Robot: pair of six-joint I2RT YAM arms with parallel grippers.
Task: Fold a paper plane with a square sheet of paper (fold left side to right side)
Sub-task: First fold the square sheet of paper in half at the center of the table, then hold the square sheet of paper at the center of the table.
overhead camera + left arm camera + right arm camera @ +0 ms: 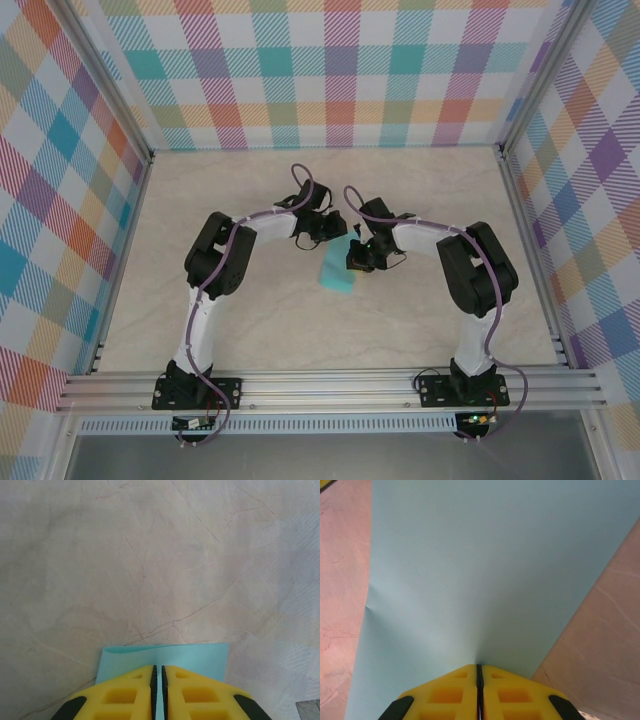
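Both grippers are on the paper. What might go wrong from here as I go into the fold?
1. Only the right gripper pinches the square sheet of paper. If it pulls too hard, the sheet may tear or slip out.
2. The sheet's edge shows a small kink in the right wrist view, which could set as a stray crease.
3. In the top view the two grippers sit very close together, so they might collide.

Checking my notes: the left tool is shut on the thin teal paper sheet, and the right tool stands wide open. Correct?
No: the left tool is slightly open, and the right tool is shut on the thin teal paper sheet, as the right wrist view shows.
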